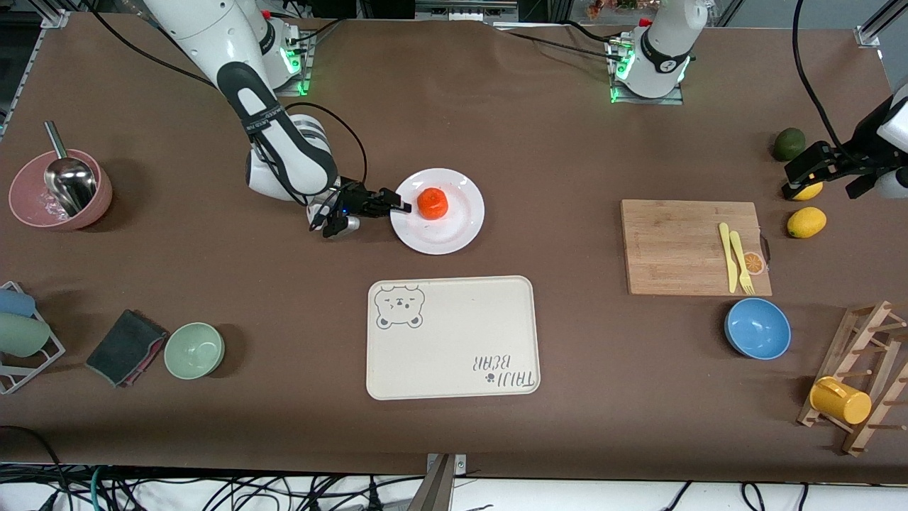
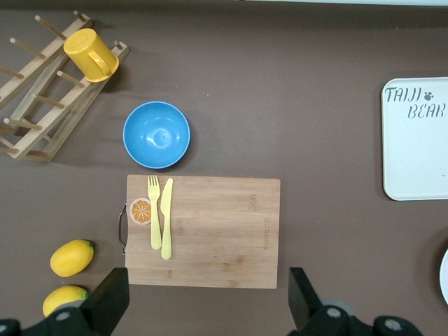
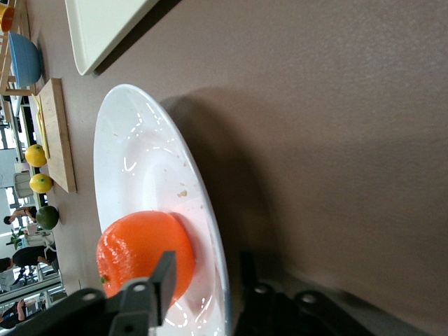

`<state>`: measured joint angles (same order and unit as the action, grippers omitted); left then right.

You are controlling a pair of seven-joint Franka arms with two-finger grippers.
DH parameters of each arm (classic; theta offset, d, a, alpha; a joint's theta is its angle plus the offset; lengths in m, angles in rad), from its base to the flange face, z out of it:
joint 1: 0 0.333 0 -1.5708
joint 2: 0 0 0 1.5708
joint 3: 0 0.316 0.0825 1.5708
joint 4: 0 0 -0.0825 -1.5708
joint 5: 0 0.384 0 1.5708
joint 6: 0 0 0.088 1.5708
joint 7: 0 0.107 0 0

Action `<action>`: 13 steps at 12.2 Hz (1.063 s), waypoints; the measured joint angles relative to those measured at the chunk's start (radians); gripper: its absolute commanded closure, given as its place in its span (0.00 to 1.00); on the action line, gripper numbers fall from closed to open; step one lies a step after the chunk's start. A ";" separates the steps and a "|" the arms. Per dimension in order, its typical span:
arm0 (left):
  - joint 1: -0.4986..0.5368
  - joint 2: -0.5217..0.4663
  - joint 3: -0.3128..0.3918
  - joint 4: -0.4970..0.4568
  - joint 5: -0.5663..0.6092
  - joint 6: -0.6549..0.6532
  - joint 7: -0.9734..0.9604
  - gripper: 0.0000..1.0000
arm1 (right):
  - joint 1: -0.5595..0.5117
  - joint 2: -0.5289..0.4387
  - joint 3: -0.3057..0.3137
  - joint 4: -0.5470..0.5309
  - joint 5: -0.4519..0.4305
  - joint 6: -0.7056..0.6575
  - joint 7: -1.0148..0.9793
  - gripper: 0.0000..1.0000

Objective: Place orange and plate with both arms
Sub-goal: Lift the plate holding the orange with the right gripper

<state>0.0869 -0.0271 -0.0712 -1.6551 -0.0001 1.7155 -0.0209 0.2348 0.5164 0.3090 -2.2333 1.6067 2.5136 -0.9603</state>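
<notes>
The white plate (image 1: 454,228) lies on the brown table, farther from the front camera than the bear tray. The orange (image 1: 432,203) sits on it near its middle. My right gripper (image 1: 401,207) is low at the plate's rim on the side toward the right arm's end. It is open, with one finger over the rim beside the orange and the other under it. The right wrist view shows the plate (image 3: 140,161), the orange (image 3: 136,248) and the gripper (image 3: 206,269). My left gripper (image 1: 830,181) is open and empty over the lemons, and waits (image 2: 206,304).
The cream bear tray (image 1: 454,333) lies nearer the front camera than the plate. A wooden board (image 1: 681,248) with a yellow knife and fork, a blue bowl (image 1: 757,328), two lemons (image 1: 806,222) and a mug rack (image 1: 858,383) are toward the left arm's end. A green bowl (image 1: 194,350) and a pink bowl (image 1: 60,190) are toward the right arm's end.
</notes>
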 measured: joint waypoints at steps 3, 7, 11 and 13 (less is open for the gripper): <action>-0.001 0.015 -0.001 0.000 0.000 0.003 0.000 0.00 | 0.000 0.001 0.000 0.001 0.005 0.001 -0.002 0.89; -0.005 0.035 -0.002 0.002 0.000 0.008 0.000 0.00 | 0.000 0.001 0.000 0.003 0.009 -0.001 -0.005 1.00; -0.004 0.035 -0.001 0.006 0.000 0.008 0.000 0.00 | -0.001 0.002 -0.001 0.020 0.014 0.001 -0.007 1.00; -0.004 0.035 -0.001 0.006 0.000 0.008 0.000 0.00 | -0.008 0.002 -0.006 0.060 0.021 0.001 0.029 1.00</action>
<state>0.0825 0.0081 -0.0722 -1.6492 -0.0001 1.7235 -0.0209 0.2264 0.5187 0.3030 -2.1728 1.6275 2.5149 -0.9315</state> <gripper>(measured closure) 0.000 0.947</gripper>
